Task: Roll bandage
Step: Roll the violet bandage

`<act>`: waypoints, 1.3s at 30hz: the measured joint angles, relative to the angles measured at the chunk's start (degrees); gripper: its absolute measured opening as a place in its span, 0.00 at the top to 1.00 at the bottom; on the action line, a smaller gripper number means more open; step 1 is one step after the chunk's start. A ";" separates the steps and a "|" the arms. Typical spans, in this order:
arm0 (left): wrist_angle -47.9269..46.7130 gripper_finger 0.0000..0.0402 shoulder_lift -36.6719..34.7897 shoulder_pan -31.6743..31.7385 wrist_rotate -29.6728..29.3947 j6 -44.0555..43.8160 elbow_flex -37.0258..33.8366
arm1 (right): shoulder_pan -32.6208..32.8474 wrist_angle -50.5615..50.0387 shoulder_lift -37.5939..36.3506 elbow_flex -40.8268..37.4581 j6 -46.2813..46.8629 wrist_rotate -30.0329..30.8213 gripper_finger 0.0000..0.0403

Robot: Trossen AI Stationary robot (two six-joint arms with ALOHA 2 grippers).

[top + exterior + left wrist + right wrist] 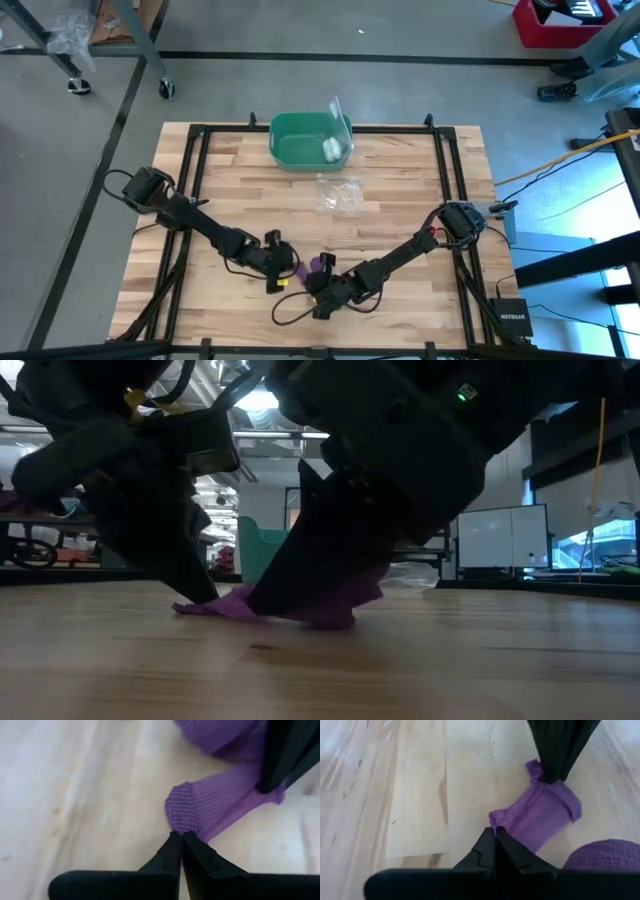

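Observation:
The purple bandage (322, 264) lies on the wooden table near its front edge. It shows as a short flat strip (220, 800) with a rolled part (605, 855) beside it. My left gripper (182, 837) is shut on one end of the strip, and also shows in the high view (290, 268). My right gripper (495, 832) is shut on the opposite end, and shows in the high view (318, 284). In the low view the fabric (310, 605) rests on the tabletop under both grippers. My left gripper pinches the edge of one strip end (181, 820) between its two fingertips, slanting down from the table's left. That end lies on the table. My right gripper pinches a corner of the other strip end (501, 819) between its fingertips, slanting down from the table's right. The strip lies flat on the wood between the two grippers.
A green bin (300, 150) holding a small white roll (330, 150) stands at the table's far middle. A clear plastic bag (340, 193) lies in front of it. Black frame rails (200, 180) run along the table's sides.

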 joint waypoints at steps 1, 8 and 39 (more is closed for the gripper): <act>-1.05 1.00 -0.49 0.02 -0.41 0.12 -0.03 | 0.01 0.00 0.00 0.00 -0.09 0.46 0.99; -7.45 1.00 -2.16 0.17 -2.83 1.19 0.02 | -0.02 0.33 0.00 0.02 -4.30 2.73 0.99; 34.00 0.70 -12.15 6.92 12.40 4.61 -19.82 | -3.65 3.78 0.00 0.00 -12.41 2.39 0.99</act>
